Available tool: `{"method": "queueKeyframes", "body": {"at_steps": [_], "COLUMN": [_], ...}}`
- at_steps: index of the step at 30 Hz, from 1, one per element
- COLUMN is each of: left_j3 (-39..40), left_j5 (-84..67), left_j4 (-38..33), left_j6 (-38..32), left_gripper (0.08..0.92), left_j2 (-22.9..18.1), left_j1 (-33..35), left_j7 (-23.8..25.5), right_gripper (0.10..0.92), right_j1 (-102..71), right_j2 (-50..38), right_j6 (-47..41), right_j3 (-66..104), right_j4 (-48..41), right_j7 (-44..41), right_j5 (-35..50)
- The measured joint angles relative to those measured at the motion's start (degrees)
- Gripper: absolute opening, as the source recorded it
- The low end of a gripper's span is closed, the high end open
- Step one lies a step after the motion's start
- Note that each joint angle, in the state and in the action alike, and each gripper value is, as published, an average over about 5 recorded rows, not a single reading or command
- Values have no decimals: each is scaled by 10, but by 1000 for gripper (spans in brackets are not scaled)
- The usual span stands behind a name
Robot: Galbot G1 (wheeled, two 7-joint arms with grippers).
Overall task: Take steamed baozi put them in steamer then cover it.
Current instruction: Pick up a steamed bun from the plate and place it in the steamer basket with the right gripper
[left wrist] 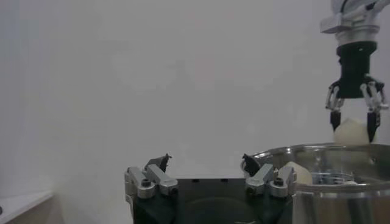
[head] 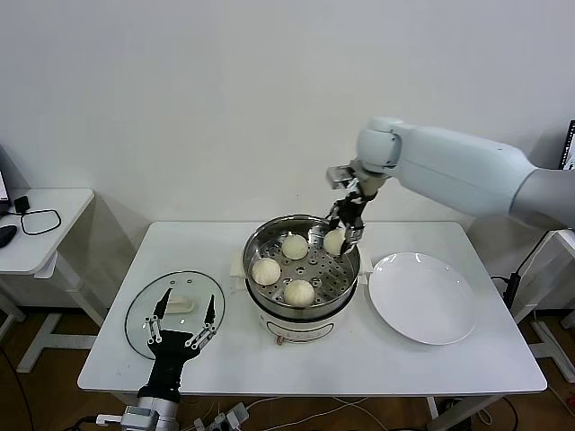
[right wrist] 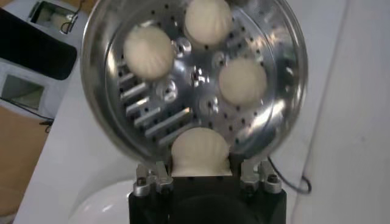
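The shiny steel steamer (head: 260,235) stands mid-table with three cream baozi (head: 294,246) (head: 266,270) (head: 299,292) on its perforated tray. A further baozi (head: 334,241) hangs just above the tray at the steamer's back right, with my right gripper (head: 340,235) shut on it. The right wrist view shows this held bun (right wrist: 200,152) between the fingers (right wrist: 152,176), over the tray (right wrist: 183,115). The glass cover (head: 144,310) with its white handle (head: 180,305) lies flat at the front left. My left gripper (head: 184,316) hovers open above it, with nothing between its fingers (left wrist: 159,164).
A flat white plate (head: 422,298) lies right of the steamer, bare. A small white side table (head: 45,224) with a cable stands off to the left. From the left wrist view, the steamer wall (left wrist: 329,152) is close by.
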Motion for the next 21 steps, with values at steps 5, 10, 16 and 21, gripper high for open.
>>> {"method": "queueKeyframes", "body": {"at_steps": [5,10,16,21], "left_j3": [-4,-7,-9,-10], "left_j5": [0,0,0,-1], "left_j4": [-1,-1,-1,-1], "left_j6": [-1,-3,-4,-5], "left_gripper": [823,823,823,823], "left_j2": [-1,-1,-1,-2], "left_j1": [3,4,4,5], "left_j7": [0,0,0,0], "right_gripper": [636,638,650,653], "right_j1": [-16,-30,-37,-37], "right_j2": [21,36,45,44], "right_j6": [-5,-6,-7,-6], "right_j3": [-12,-19,-23,-24], "right_j4": [5,5,1,0], "right_j7": [17,27,36,37], "right_j5": [0,-4,-14,-24]}}
